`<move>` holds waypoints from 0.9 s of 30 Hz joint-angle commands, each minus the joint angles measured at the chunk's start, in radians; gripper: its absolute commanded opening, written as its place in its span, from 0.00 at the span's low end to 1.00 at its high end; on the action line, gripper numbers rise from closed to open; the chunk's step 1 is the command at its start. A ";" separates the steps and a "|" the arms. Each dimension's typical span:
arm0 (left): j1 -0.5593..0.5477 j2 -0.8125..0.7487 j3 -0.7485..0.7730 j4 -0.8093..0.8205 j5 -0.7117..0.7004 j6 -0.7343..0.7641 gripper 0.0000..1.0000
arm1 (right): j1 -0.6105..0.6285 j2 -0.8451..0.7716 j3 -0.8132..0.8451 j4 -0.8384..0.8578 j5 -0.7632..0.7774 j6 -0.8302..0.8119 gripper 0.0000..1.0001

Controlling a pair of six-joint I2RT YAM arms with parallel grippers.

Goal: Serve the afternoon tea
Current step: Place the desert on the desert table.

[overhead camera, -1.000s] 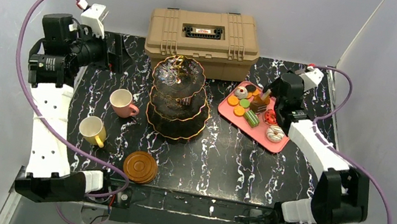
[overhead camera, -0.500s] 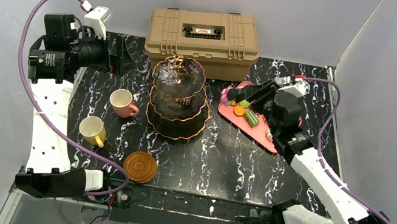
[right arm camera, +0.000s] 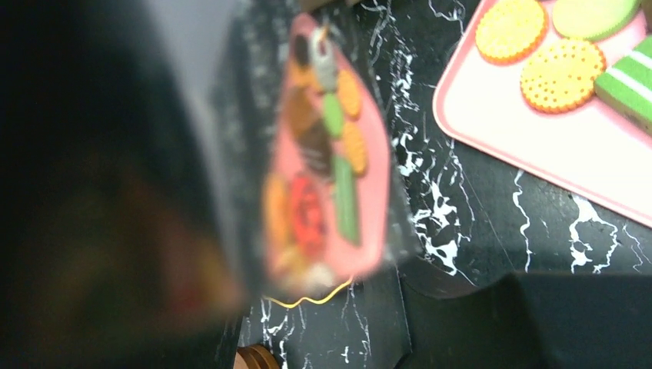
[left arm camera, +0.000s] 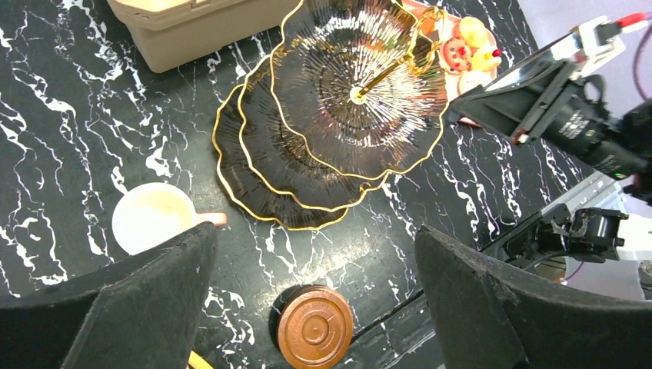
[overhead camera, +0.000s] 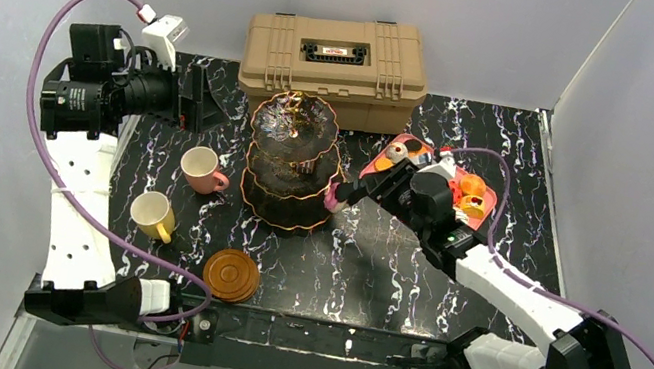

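One three-tier stand point(overhead camera: 293, 168) stood upright mid-table, its gold post vertical, just in front of the toolbox point(overhead camera: 336, 52). Two cups sat to its left: the pink cup point(overhead camera: 198, 167), handle toward the stand, and the yellow cup point(overhead camera: 152, 212), handle toward the near right. One stack of brown saucers point(overhead camera: 231, 274) (their number unclear) lay near the front edge. One pink tray point(right arm camera: 500, 138) of pastries lay slantwise on the right, its long axis running far-left to near-right. The left gripper point(overhead camera: 203, 102) hung above the far left corner, spread wide and empty. The right gripper point(overhead camera: 342, 193) was at the lowest tier's rim with something pink at its tips; whether it was clamped I could not tell.
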 commanded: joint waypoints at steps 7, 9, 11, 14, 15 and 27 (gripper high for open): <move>0.006 -0.020 0.026 -0.020 0.048 0.026 0.98 | 0.004 0.110 -0.071 0.233 -0.003 0.105 0.13; 0.006 -0.024 0.018 -0.019 0.048 0.029 0.98 | 0.003 0.138 -0.079 0.274 -0.006 0.127 0.13; 0.007 -0.026 0.007 -0.020 0.048 0.036 0.98 | 0.004 0.163 -0.093 0.319 -0.001 0.152 0.14; 0.006 -0.029 0.004 -0.020 0.040 0.052 0.98 | 0.004 0.197 -0.116 0.381 0.017 0.180 0.14; 0.007 -0.029 0.007 -0.019 0.038 0.056 0.98 | 0.004 0.209 -0.121 0.406 0.026 0.186 0.15; 0.007 -0.037 0.019 -0.022 0.032 0.086 0.98 | 0.004 0.214 -0.098 0.373 0.084 0.151 0.42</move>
